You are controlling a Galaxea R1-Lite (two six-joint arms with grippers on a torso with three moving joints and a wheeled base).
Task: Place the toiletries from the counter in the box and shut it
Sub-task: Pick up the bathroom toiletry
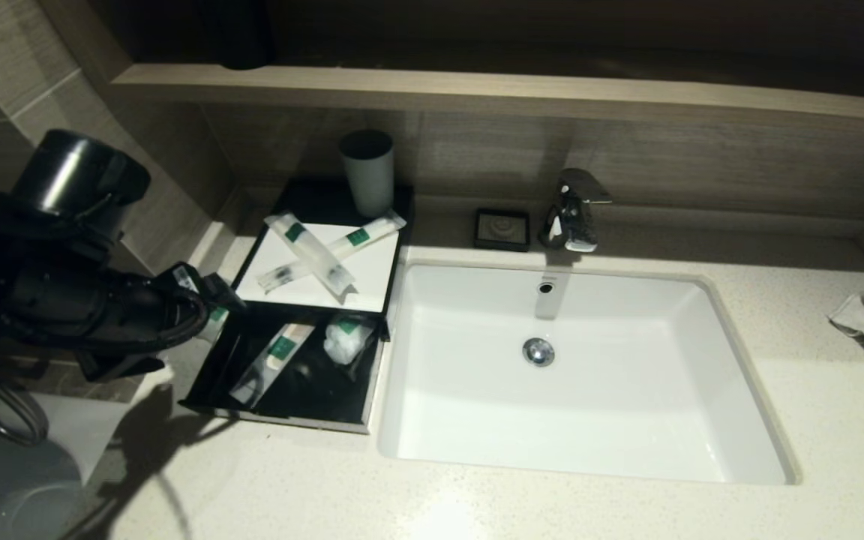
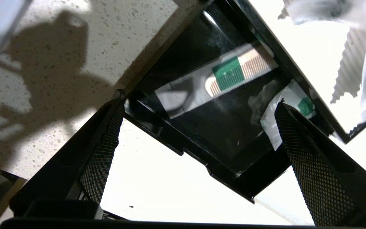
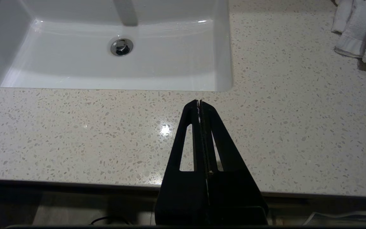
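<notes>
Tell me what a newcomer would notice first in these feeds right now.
The black box, left of the white basin, has its drawer pulled out with a comb packet and a short pouch inside. Two long packets lie crossed on its white top. The open left gripper hovers above the drawer.

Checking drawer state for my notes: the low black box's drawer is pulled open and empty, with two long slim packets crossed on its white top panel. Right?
Not empty. The head view shows the low black box's drawer open and holding a comb packet and a crumpled pouch; the two long slim packets are crossed on top.
</notes>
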